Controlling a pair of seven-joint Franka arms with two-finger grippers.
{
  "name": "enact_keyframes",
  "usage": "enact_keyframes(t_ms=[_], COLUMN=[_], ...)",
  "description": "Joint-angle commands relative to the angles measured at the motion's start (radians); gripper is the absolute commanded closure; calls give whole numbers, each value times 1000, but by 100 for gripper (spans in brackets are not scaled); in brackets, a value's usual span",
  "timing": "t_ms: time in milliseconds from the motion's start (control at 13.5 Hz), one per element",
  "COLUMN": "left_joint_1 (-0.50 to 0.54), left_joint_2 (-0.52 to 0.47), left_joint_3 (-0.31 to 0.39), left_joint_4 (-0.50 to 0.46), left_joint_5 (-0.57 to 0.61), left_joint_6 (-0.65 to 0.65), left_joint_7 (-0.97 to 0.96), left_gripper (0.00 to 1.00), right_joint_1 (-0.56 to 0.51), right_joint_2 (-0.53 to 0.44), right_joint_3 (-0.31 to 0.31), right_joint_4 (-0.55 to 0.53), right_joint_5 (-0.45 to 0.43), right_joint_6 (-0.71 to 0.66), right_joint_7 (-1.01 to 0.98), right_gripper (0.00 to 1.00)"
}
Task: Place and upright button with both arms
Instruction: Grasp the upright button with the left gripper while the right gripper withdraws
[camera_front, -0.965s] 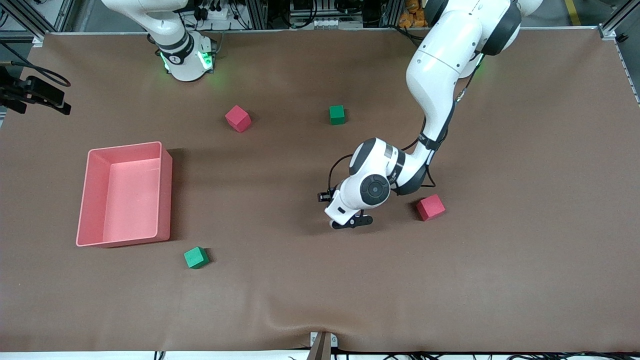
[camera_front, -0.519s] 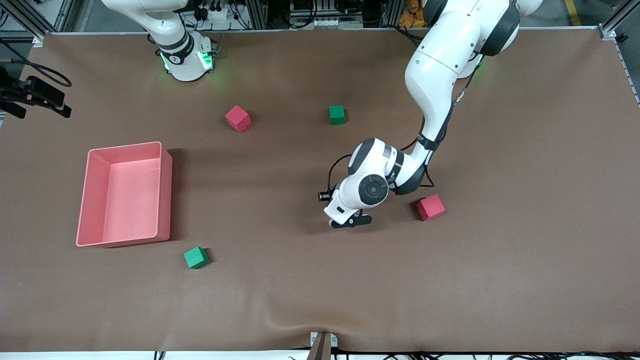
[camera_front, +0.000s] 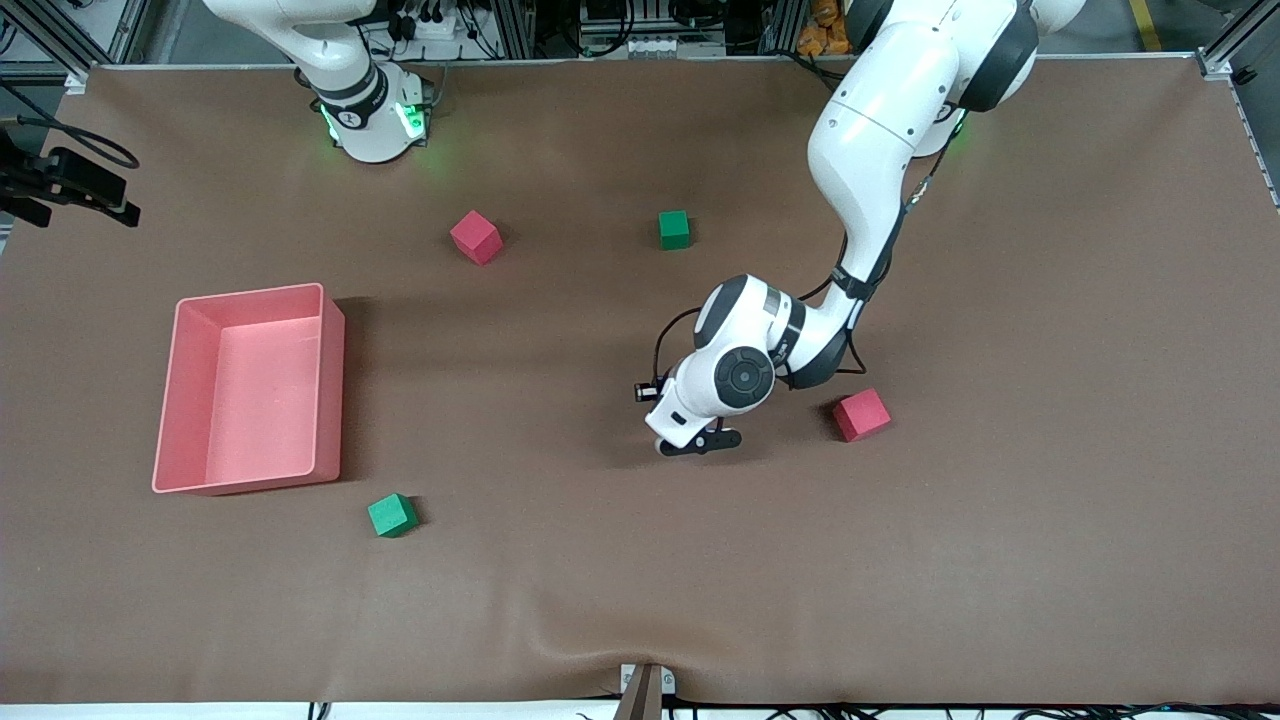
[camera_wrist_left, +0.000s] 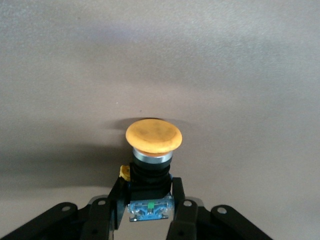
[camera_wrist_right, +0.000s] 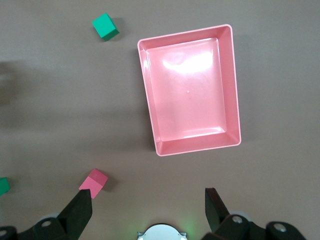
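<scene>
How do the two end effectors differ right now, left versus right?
The left end effector is shut on the button, gripping its black body below the orange cap; the right end effector is open and holds nothing. The left is low over the middle of the table; the right waits high, looking down on the pink bin. Both have black fingers.

Pink tray (camera_front: 332, 380), four foam cubes (camera_front: 475, 237) (two red, two green)

A brown mat (camera_front: 1050, 300) covers the table, with aluminium framing (camera_front: 1225, 60) at its corners.
</scene>
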Motion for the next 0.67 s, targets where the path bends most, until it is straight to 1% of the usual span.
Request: enact_keyframes(t_ms=[0,148,223,297,371,445,519,594], left_joint_1=[-15,-37,-46,-89,-104,-116,-153,-182], left_joint_2=[-31,-77,-85,-107,-116,-114,-124,-137], left_joint_3=[21,56,62,85,93,96,102,124], left_joint_4=[12,12,12,15,16,19,17,16], left_joint_5=[5,107,167,289,342,353,370,423], left_joint_6=[5,5,7,7,7,16,34,36], left_joint_7=[-22,-48,-87,-167,-270,-345,-404,-465], left_gripper=[100,100,100,100,100,100,100,100], right_joint_1=[-24,-21,-20,-24,-36,-49,-41,-37], right_joint_2=[-9,-9,2,13,16,16,20,31], right_joint_3=[8,10,10,10,9,8,10,12], right_joint_4=[-5,12,4,-1,-2,-7,-28,-31], right_joint_5=[16,17,8,7,8,16,16,17], right_joint_6=[-14,3,49,92,118,120,126,158], right_joint_7=[-10,-10,-4,-4,-10,-12,-13,-12], right_gripper=[0,0,0,0,0,0,0,0])
